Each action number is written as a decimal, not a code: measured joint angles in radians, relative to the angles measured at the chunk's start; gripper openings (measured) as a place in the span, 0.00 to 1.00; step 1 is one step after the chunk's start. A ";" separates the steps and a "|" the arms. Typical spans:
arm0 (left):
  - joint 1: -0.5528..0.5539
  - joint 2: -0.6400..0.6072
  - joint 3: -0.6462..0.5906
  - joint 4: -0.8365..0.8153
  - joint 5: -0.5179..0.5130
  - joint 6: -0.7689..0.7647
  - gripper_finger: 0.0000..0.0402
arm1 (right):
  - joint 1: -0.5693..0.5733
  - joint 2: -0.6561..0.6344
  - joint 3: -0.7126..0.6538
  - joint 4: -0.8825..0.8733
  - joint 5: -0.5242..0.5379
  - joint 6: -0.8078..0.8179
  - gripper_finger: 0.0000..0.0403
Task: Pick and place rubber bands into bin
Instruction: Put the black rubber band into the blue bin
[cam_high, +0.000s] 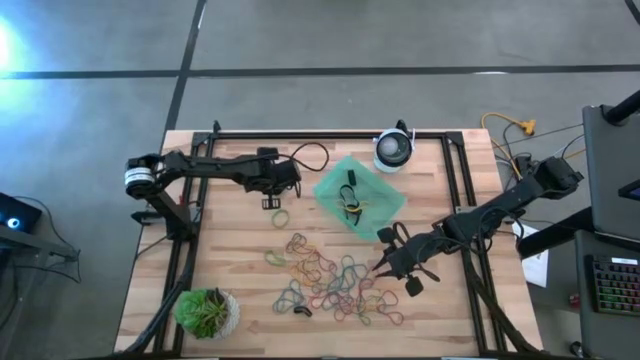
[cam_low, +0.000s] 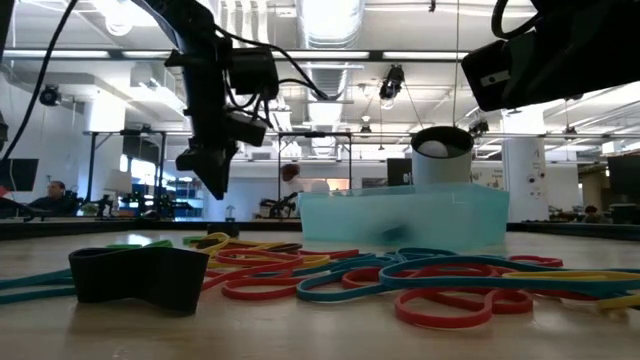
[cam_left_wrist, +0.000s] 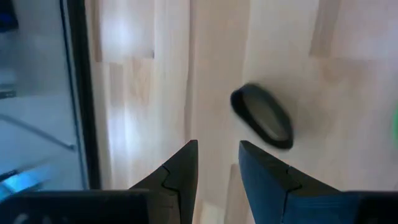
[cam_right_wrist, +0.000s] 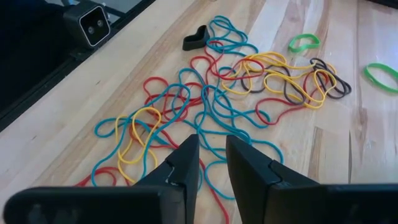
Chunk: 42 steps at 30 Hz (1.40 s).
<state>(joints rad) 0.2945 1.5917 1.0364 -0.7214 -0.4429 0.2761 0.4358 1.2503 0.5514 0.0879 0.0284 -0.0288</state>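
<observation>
Red, blue, yellow and dark rubber bands lie tangled on the wooden table, the pile's long axis running roughly 10-to-4 o'clock in the high view, with a stray green band at about 11 o'clock from it and a thick black band lying flat near the left gripper. The mint-green bin sits at 12 o'clock from the pile, turned corner-on like a diamond, with a few bands already inside. The right gripper hangs at the pile's 3 o'clock edge, fingers narrowly parted and empty; the left gripper hovers at the bin's 9 o'clock, fingers likewise slightly apart, holding nothing.
</observation>
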 joint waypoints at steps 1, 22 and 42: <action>0.002 0.000 -0.007 0.014 0.022 0.000 0.25 | 0.000 0.000 0.000 0.000 0.000 0.000 0.19; 0.040 0.140 -0.023 0.111 0.067 0.001 0.25 | 0.000 0.000 0.000 -0.001 0.000 0.000 0.17; 0.047 0.139 -0.020 0.112 0.252 -0.010 0.25 | 0.000 0.000 -0.002 -0.001 0.000 0.003 0.17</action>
<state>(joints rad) 0.3412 1.7309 1.0161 -0.6090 -0.1909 0.2661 0.4361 1.2503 0.5491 0.0868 0.0284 -0.0257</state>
